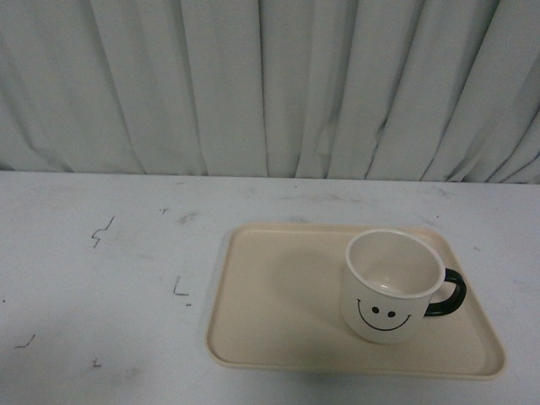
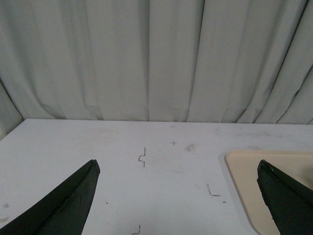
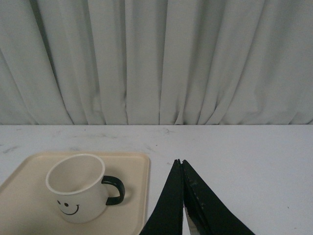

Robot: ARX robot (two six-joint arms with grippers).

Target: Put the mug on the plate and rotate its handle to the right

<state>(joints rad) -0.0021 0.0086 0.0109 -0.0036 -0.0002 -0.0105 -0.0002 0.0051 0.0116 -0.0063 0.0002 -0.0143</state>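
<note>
Cream mug (image 1: 391,287) sits on plate (image 1: 270,337), handle (image 1: 447,293) pointing right; I see right gripper (image 3: 182,164) pinched together nearer, left gripper (image 2: 178,169) spread wide.

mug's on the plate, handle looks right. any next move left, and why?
Probably none beyond keeping both arms back. The mug stands upright on the plate, its handle pointing to the robot's right in the front view. The right claw is shut and clear of the plate; the left claw is open, holding nothing. Touching the mug again might turn it.
</note>
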